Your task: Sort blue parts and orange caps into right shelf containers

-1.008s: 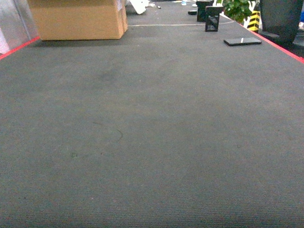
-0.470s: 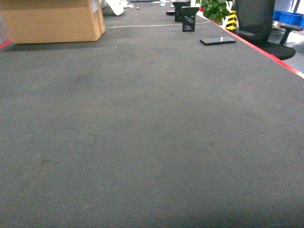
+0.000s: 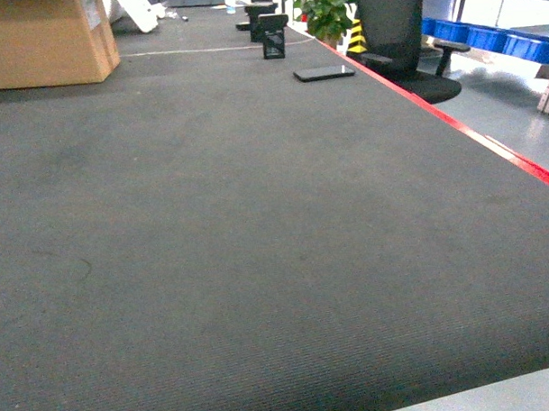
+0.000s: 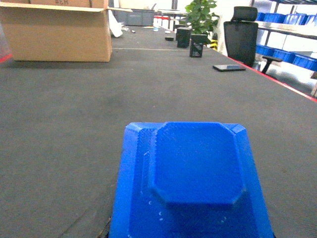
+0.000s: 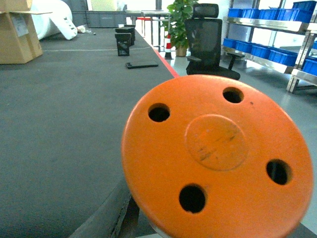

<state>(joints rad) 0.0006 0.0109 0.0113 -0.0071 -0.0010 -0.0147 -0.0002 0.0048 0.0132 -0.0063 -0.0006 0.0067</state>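
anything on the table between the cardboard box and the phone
Yes: in the head view small black upright stands sit on the dark mat between the cardboard box and the phone.

No legible text — the far-left cardboard box (image 4: 59,32) carries a dark printed mark, too blurred to read.

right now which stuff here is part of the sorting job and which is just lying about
Part of the job:
- blue part, close under the left wrist camera
- orange cap, close under the right wrist camera

Just lying about:
- blue shelf containers
- cardboard box
- phone
- office chair
- potted plant
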